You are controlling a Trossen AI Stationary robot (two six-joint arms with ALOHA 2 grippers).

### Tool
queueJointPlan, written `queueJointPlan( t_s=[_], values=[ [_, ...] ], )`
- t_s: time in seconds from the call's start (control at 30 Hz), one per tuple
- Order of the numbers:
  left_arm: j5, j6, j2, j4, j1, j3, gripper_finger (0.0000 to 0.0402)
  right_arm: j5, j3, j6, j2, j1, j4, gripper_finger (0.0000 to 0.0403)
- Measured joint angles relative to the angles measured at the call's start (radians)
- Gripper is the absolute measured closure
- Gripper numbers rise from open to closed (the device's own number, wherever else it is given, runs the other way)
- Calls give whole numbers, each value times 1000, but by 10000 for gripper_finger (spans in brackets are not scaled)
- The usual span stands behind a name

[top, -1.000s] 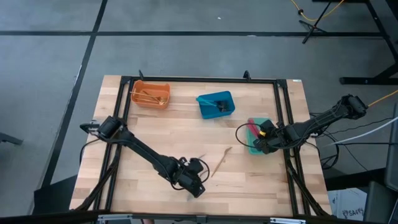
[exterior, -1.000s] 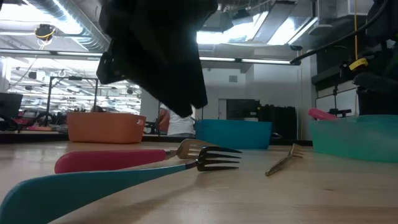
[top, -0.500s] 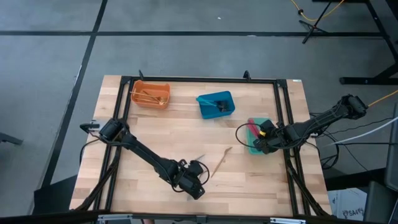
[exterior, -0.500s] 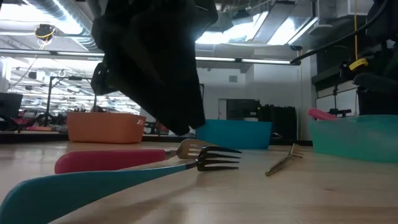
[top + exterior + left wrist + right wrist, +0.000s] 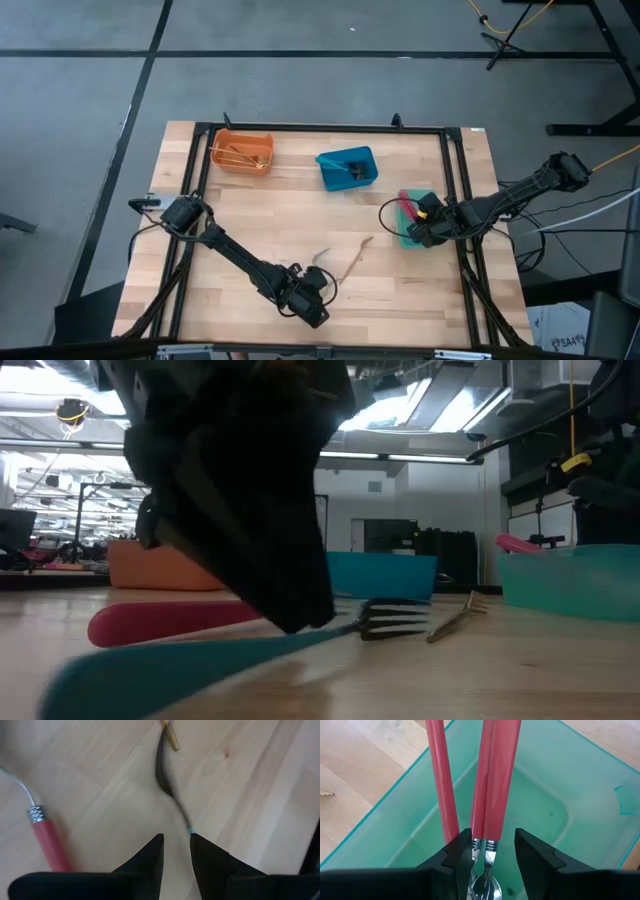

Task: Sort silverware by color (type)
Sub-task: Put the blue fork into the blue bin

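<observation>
A teal-handled fork [image 5: 180, 675] lies on the table near its front edge, its dark tines [image 5: 385, 622] pointing toward a gold fork [image 5: 355, 258]. A red-handled utensil [image 5: 47, 840] lies beside it. My left gripper [image 5: 176, 842] is open and low over the teal fork, slanting down. My right gripper [image 5: 493, 845] hangs open inside the green bin [image 5: 555, 795]. Two red handles [image 5: 492, 770] stand between its fingers and a third [image 5: 442, 780] passes just outside them. Whether the fingers touch them, I cannot tell. My left gripper meets the teal fork where its dark metal neck [image 5: 186, 822] joins the handle. The neck runs up to the tip of one finger [image 5: 202, 852], and the handle is hidden under that finger. The fingers slant down from the near side. The fork lies flat on the table.
An orange bin [image 5: 243, 152] with gold utensils stands at the far left and a blue bin [image 5: 348, 168] at the far middle. The green bin [image 5: 410, 235] stands at the right, with red handles sticking out over its rim. A black frame runs around the wooden table.
My left gripper has gone down toward the table and a little toward its near edge, still open. The teal-handled fork has shifted on the table, its tines sliding toward the gold fork. The red-handled utensil has stayed where it was.
</observation>
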Motion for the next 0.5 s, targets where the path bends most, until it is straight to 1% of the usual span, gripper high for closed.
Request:
queueJointPlan(
  t_s=[0.5],
  values=[
    [9, -7, 12, 11, 4, 0, 312, 0, 0, 0, 0, 0, 0, 265]
  ],
)
